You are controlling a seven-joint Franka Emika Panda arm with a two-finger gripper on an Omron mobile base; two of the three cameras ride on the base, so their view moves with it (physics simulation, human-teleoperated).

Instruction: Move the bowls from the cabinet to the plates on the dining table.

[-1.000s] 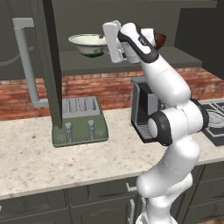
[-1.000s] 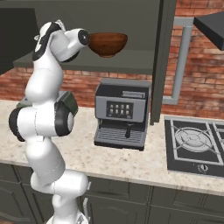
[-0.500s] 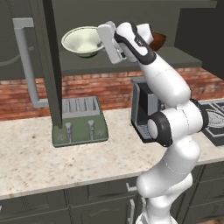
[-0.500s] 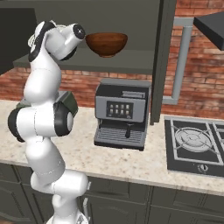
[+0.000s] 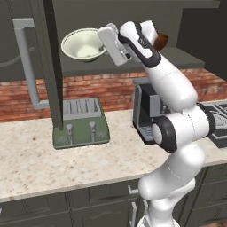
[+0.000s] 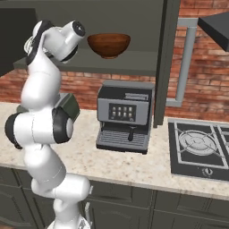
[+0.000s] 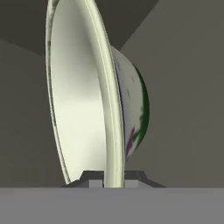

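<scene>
The cream-white bowl (image 5: 83,43) hangs tilted just above the cabinet shelf (image 5: 190,58), its hollow turned toward the left base view. My gripper (image 5: 104,44) is shut on the right side of its rim. In the hand view the rim runs down between the finger tips of the gripper (image 7: 113,178), with the bowl (image 7: 78,109) on edge and its dark green foot to the right. The reddish-brown bowl (image 6: 108,44) stands upright on the shelf (image 6: 134,68); in the left base view that bowl (image 5: 162,41) peeks out behind my forearm.
The open cabinet door (image 5: 49,66) with its silver bar handle (image 5: 25,62) hangs left of the bowl; another door (image 6: 167,58) stands right. Below on the counter (image 5: 35,159) sit a green toaster (image 5: 82,126), a coffee machine (image 6: 125,116) and a hob (image 6: 201,147).
My gripper has shut on the cream-white bowl's rim. The bowl has risen off the shelf and tipped from upright toward the camera. The reddish-brown bowl has not moved.
</scene>
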